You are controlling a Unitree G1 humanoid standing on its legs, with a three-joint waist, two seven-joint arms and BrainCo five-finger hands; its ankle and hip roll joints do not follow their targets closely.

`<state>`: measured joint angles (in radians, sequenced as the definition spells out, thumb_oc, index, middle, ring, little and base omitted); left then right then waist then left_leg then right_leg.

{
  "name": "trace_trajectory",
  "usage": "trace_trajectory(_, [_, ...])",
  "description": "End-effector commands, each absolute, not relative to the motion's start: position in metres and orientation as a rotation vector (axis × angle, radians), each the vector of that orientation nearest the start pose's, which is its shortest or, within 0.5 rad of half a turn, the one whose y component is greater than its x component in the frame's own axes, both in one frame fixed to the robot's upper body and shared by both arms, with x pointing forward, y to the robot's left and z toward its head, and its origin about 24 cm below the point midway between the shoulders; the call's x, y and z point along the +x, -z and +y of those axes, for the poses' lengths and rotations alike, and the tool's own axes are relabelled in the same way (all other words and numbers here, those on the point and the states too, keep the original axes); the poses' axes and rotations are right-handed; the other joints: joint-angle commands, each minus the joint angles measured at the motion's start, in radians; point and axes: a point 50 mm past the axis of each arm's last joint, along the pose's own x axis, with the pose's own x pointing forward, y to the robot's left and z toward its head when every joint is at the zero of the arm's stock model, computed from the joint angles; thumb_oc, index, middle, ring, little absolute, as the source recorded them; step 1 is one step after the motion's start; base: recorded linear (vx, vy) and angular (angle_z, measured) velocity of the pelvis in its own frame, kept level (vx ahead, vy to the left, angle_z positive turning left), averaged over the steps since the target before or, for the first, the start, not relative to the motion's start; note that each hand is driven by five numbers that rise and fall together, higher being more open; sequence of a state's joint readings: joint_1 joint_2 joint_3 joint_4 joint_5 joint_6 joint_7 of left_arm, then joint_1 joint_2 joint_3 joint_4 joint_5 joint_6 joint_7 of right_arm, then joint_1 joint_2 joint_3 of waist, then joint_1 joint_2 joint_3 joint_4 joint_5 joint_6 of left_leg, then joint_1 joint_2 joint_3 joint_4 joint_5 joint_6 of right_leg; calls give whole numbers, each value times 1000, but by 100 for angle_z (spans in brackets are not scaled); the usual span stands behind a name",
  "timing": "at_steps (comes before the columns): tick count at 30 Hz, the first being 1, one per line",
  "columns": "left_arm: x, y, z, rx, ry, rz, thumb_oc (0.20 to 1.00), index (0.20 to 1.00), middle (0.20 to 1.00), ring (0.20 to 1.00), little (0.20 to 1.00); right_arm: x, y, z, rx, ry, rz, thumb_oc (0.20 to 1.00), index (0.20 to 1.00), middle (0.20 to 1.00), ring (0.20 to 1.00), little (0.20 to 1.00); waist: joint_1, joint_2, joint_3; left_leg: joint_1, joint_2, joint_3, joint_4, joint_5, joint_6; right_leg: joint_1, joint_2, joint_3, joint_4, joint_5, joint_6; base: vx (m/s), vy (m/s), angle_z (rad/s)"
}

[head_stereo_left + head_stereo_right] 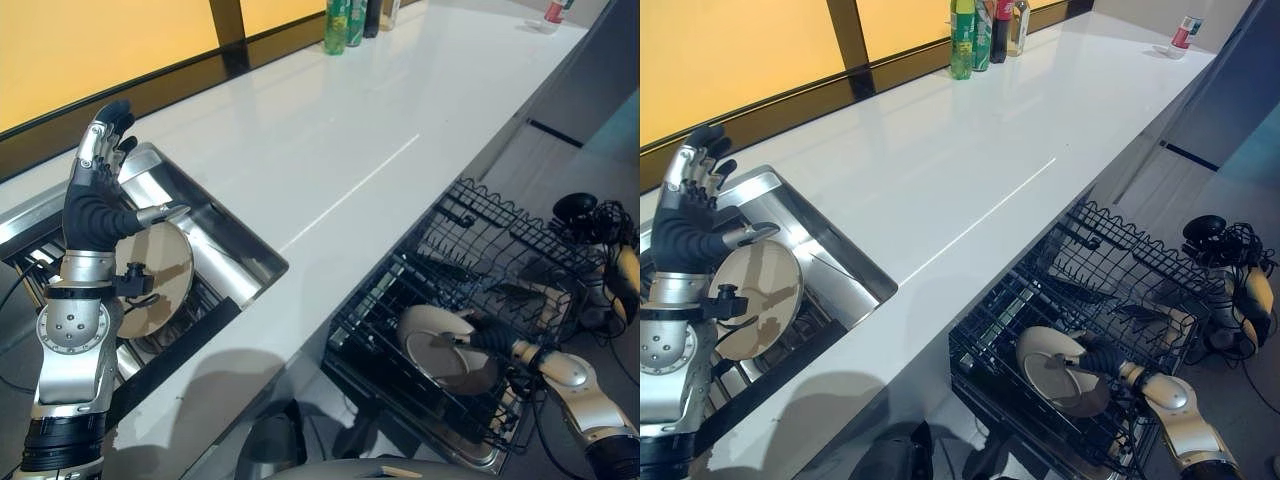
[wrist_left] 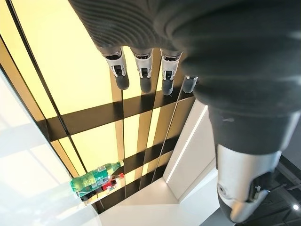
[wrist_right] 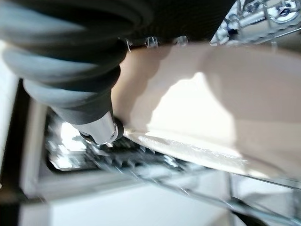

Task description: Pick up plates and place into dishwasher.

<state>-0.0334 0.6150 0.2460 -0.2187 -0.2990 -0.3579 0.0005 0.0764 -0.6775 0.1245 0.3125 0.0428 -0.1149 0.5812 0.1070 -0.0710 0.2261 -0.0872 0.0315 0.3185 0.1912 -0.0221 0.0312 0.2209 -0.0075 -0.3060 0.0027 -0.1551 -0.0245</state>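
1. Nearest you, the right hand is down in the dishwasher rack, at its near left corner. Its fingers and thumb are pinching the rim of a cream plate that leans tilted among the wires.
2. In the right wrist view you see what the head views cannot: the thumb pressed against the plate's edge, with the plate's pale face running past it.
3. At the counter's near left end, the left hand is raised above the sink, fingers straight and spread, holding nothing.
4. A second plate lies inside the sink, just beside and below that hand; you cannot tell from the head views whether they touch.
5. The left wrist view shows the straight fingers in open air, with nothing between them.
6. Farther off, the white counter runs to its far edge, where several bottles stand together.
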Motion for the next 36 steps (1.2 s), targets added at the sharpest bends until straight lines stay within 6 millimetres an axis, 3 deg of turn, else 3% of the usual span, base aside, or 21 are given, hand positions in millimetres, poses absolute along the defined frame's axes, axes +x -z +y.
trace_trajectory(1, [230,-199,256,362,-3,-712,1000,1000,1000,1000,1000,185,31,-261,-696,-821,640,200,200,200,200,200,23,13,-115,-122,43,-2,-59,97,-103,-31,-13,4,91,-5,36,0,0,0])
trace_trajectory(9, [233,-200,248,355,17,-707,1000,1000,1000,1000,1000,176,56,-242,-728,-907,727,200,200,200,200,200,46,22,-108,-130,39,-26,-50,105,-111,-12,-14,3,83,-5,34,10,0,1])
trace_trajectory(17, [231,-201,252,356,12,-702,1000,1000,1000,1000,1000,173,59,-240,-724,-841,720,200,200,200,200,200,44,22,-114,-127,43,-24,-48,106,-115,-1,-14,6,74,-1,39,3,-2,1])
trace_trajectory(18, [230,-201,253,356,11,-701,1000,1000,1000,1000,1000,174,58,-241,-720,-827,715,448,448,448,448,448,42,22,-115,-126,44,-23,-48,106,-115,-2,-13,8,73,0,39,0,0,0])
trace_trajectory(19, [231,-201,252,357,9,-699,1000,1000,1000,1000,1000,174,58,-241,-719,-814,709,796,796,796,796,796,40,21,-117,-125,44,-22,-48,106,-115,-1,-13,10,72,1,39,0,0,0])
trace_trajectory(20, [231,-200,253,358,8,-698,1000,1000,1000,1000,1000,175,56,-243,-725,-802,705,1000,1000,1000,1000,1000,38,21,-119,-124,44,-21,-50,106,-115,0,-12,12,70,2,39,0,0,0])
trace_trajectory(26, [230,-199,256,358,-11,-694,1000,1000,1000,1000,1000,185,45,-252,-791,-687,630,1000,1000,1000,1000,1000,27,24,-125,-115,49,-16,-55,108,-116,1,-12,19,65,8,40,-11,-2,0])
trace_trajectory(31, [230,-191,263,394,-58,-638,1000,1000,1000,1000,1000,217,-7,-263,-829,-480,415,1000,1000,1000,1000,1000,10,33,-122,-109,53,-10,-58,107,-113,-4,-11,28,63,14,40,-56,-9,-1])
trace_trajectory(36, [226,-175,281,457,-138,-512,1000,1000,1000,1000,1000,227,-56,-278,-907,-352,252,1000,1000,1000,1000,1000,-8,45,-129,-107,53,-2,-65,107,-111,-11,-11,39,57,17,40,-71,21,-4])
